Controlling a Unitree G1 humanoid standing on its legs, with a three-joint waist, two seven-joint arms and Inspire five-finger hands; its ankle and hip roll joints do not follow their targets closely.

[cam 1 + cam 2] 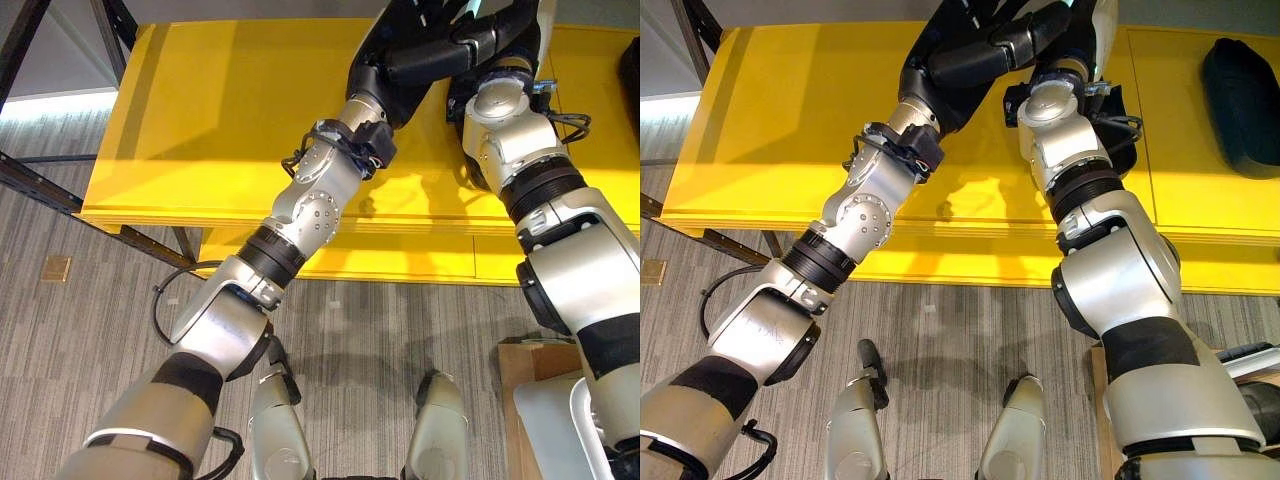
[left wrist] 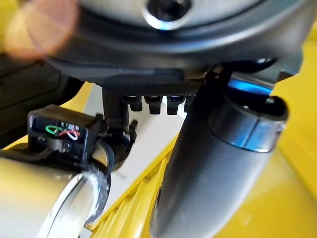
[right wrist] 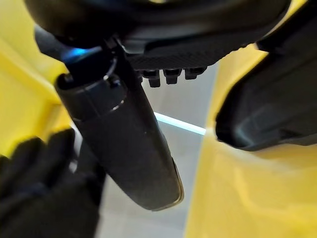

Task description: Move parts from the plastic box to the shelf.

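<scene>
- Yellow shelf (image 1: 200, 120) spans the view on a dark metal frame (image 1: 40, 185), above grey striped carpet (image 1: 90, 300).
- Both arms reach over the shelf's far part; left hand (image 1: 970, 50) and right hand (image 1: 490, 40) are crowded together, their fingers spread.
- A dark part (image 1: 1245, 90) lies on the shelf at the right, apart from both hands.
- A flat brass-coloured plate is set in the floor.

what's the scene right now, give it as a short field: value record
surface: yellow shelf, both arms reaching over it
left hand: dark hand over the shelf's far part, fingers extended
right hand: beside the left hand near the far edge; fingers spread
part held: none discernible in either hand
other object: dark part lying on the shelf at the robot's right
floor: grey carpet below the shelf
</scene>
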